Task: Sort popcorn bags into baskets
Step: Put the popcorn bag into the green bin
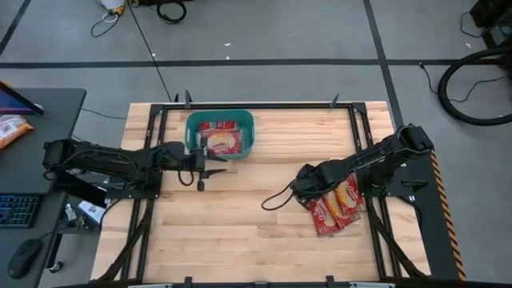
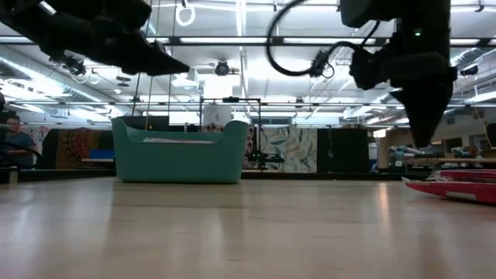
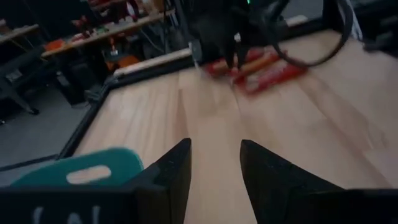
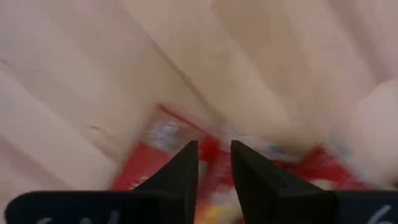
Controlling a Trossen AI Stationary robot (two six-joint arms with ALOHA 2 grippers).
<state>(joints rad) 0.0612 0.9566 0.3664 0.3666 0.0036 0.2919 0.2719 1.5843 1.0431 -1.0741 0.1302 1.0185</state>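
Right hand [image 1: 306, 189] hangs over the far left end of the popcorn bags [image 1: 338, 206] piled by the table's [image 1: 240, 232] right edge — I see its fingers [image 4: 186, 168] parted a little above a red packet, gripping nothing. Left hand [image 1: 214, 170] sits just off the teal basket [image 1: 192, 136], which stands at the far edge of the table, left of centre; its fingers [image 3: 171, 177] are spread and empty. Two packets [image 1: 222, 139] lie in the basket already — the rest are in the pile by the right hand.
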